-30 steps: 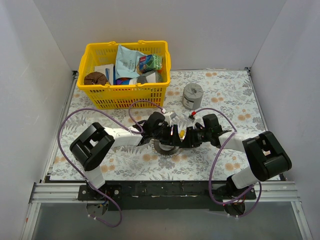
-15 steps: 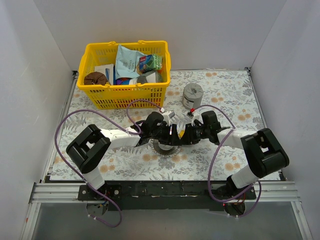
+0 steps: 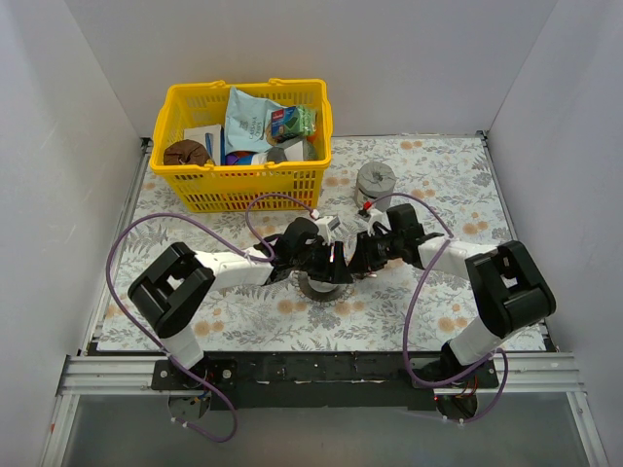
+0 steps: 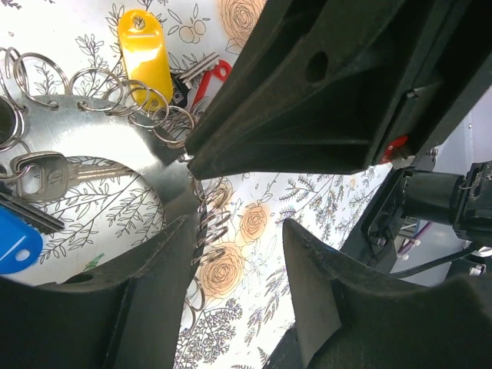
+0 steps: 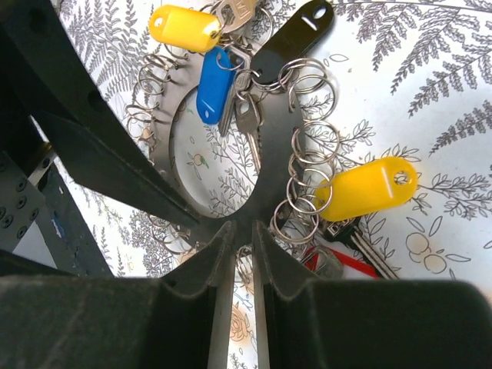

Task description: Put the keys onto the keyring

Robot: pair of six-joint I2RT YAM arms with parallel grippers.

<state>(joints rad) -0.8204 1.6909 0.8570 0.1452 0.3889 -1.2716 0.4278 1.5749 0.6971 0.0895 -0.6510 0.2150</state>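
Observation:
The flat silver keyring [image 3: 313, 285] lies on the flowered cloth between both grippers. It shows in the left wrist view [image 4: 108, 138] and the right wrist view [image 5: 273, 154], hung with many small split rings. Keys on it carry a blue tag [image 5: 215, 84], a black tag [image 5: 296, 31] and yellow tags [image 5: 369, 188] [image 4: 142, 54]; a red key [image 5: 346, 261] lies beside them. My left gripper [image 4: 238, 223] is open, one finger [image 4: 115, 307] over the ring's rim. My right gripper [image 5: 244, 225] is nearly shut at the rim, a small split ring [image 5: 241, 258] between its tips.
A yellow basket [image 3: 243, 185] full of packets stands at the back left. A squat grey metal cylinder [image 3: 375, 185] stands behind the grippers. White walls close in the cloth on the left, right and back.
My right gripper has moved up and to the left, closer to the left gripper. The left gripper and the keyring have hardly moved.

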